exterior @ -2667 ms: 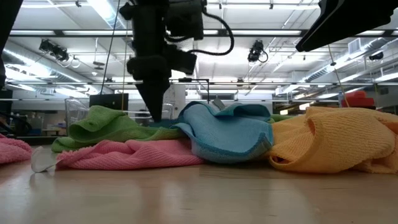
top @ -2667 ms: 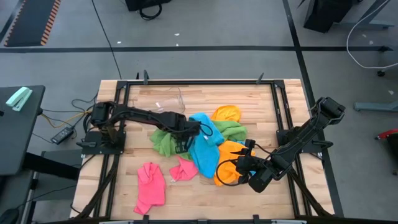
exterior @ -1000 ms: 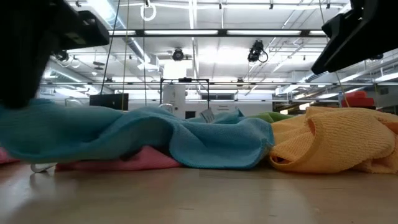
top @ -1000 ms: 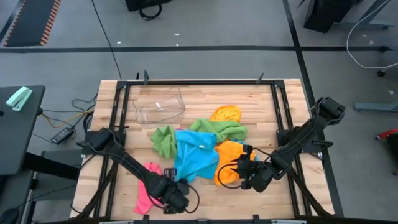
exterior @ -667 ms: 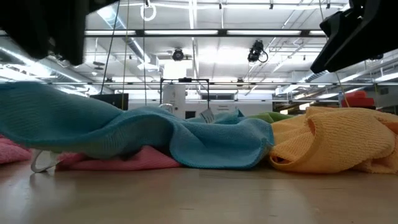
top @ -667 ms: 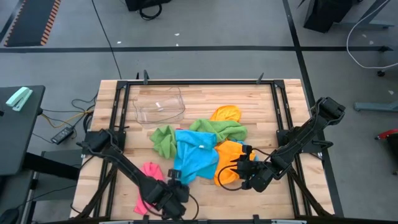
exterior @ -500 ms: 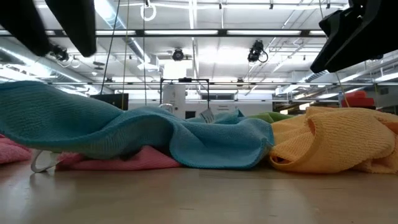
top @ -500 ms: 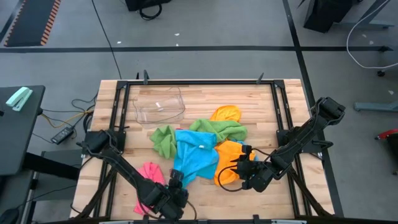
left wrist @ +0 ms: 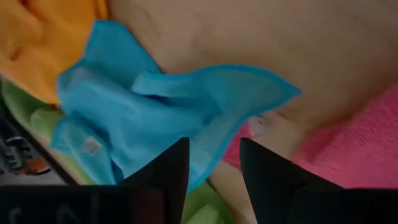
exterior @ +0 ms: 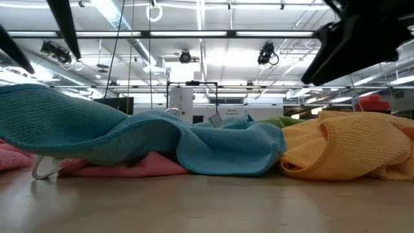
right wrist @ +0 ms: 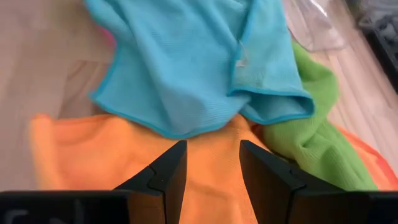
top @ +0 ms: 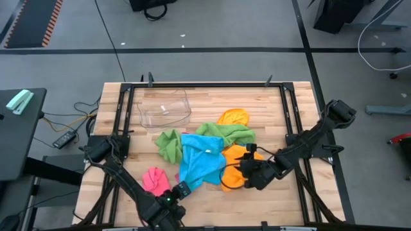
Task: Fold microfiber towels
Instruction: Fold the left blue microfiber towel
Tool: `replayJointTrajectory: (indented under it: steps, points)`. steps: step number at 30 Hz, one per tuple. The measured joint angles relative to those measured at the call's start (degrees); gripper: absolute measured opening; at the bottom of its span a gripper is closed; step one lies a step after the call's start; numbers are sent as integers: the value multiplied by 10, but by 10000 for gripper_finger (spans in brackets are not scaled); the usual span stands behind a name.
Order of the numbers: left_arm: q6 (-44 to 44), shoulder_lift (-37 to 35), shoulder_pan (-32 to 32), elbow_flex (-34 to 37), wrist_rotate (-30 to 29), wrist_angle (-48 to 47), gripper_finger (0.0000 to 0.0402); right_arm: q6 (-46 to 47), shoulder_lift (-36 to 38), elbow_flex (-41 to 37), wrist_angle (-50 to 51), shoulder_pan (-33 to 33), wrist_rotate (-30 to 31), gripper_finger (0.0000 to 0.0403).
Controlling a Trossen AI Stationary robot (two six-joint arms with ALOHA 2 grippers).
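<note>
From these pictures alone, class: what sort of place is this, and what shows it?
Probably a robotics lab or workshop: a wooden table in a black frame, concrete floor with cables around it, and rows of ceiling strip lights over equipment benches behind.

Wooden table carries heaped towels and clear tub.

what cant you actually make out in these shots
- Pink towel: low view, mostly hidden under the blue towel.
- Green towel: high view, its middle covered by the blue towel.
- Second orange towel: high view, partly under the green towel.
- Clear tub: high view, too faint to tell any contents.
</note>
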State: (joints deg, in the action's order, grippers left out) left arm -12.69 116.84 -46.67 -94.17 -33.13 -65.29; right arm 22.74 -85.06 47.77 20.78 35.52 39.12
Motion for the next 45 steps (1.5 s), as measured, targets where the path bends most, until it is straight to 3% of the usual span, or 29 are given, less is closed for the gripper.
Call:
replayJointTrajectory:
  steps: [6,14,30,41,45]
  points:
    - [-30,1,2,0,36,3,181,-2,0,0,-1,-19,-33,157]
    - [-87,16,8,0,52,92,214,-2,0,0,-54,3,-40,157]
    - [-52,26,-13,-35,75,57,166,13,0,1,-98,41,-40,157]
    - [-60,26,-25,9,72,51,196,-6,0,1,-118,39,-15,157]
    - [-92,26,-24,25,38,62,196,-13,0,1,-124,39,-15,157]
